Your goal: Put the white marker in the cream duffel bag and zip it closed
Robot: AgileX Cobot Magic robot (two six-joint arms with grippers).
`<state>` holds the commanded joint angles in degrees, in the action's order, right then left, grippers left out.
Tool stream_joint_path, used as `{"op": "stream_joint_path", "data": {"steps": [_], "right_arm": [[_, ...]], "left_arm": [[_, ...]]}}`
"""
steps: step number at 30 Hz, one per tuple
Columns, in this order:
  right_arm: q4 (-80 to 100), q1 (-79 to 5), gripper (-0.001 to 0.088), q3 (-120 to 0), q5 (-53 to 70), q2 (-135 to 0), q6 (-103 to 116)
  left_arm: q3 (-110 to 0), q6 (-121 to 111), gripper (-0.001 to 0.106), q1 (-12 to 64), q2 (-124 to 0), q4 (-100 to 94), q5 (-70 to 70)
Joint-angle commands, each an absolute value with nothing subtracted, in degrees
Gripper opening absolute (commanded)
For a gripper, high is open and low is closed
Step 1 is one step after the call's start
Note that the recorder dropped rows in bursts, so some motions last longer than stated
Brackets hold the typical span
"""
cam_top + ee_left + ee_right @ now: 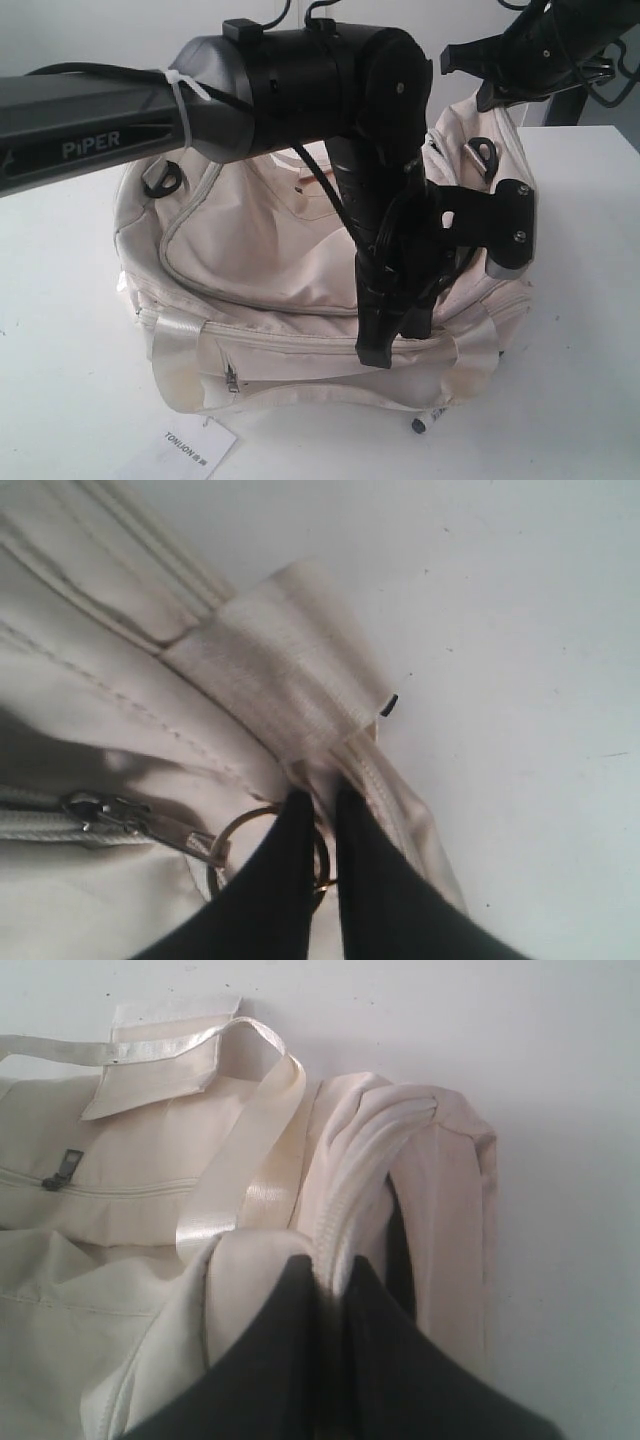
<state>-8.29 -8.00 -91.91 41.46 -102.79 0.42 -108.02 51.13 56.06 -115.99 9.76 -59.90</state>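
White counter carries the bag. My left gripper pinches fabric by the zip ring; right gripper clamps its rim; marker unseen. Risk: fabric slips, zip snags bunched cloth.

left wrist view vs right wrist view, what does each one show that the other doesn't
Only the left wrist view: a silver zip pull and a metal ring right beside the left gripper.
Only the right wrist view: a loose shiny strap, a small dark zip pull, and the right gripper pinching a thick rolled edge.
Both: the cream bag on the white table, with each gripper closed on its fabric.
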Motion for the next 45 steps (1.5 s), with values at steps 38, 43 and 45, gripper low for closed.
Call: {"op": "stream_joint_path", "data": {"steps": [38, 43, 45], "right_arm": [[-9.2, -8.0, 0.0489, -92.0, 48.4, -101.4, 1.9], [-9.2, -8.0, 0.0489, -92.0, 49.6, -98.6, 1.9], [-9.2, -8.0, 0.0489, -92.1, 50.2, -97.6, 1.9]], "left_arm": [[-108.0, 52.7, 0.0, 56.1, -116.0, 9.8, -56.8], [-108.0, 55.6, 0.0, 56.1, -116.0, 9.8, -57.0], [-108.0, 55.6, 0.0, 56.1, -116.0, 9.8, -57.0]]}}
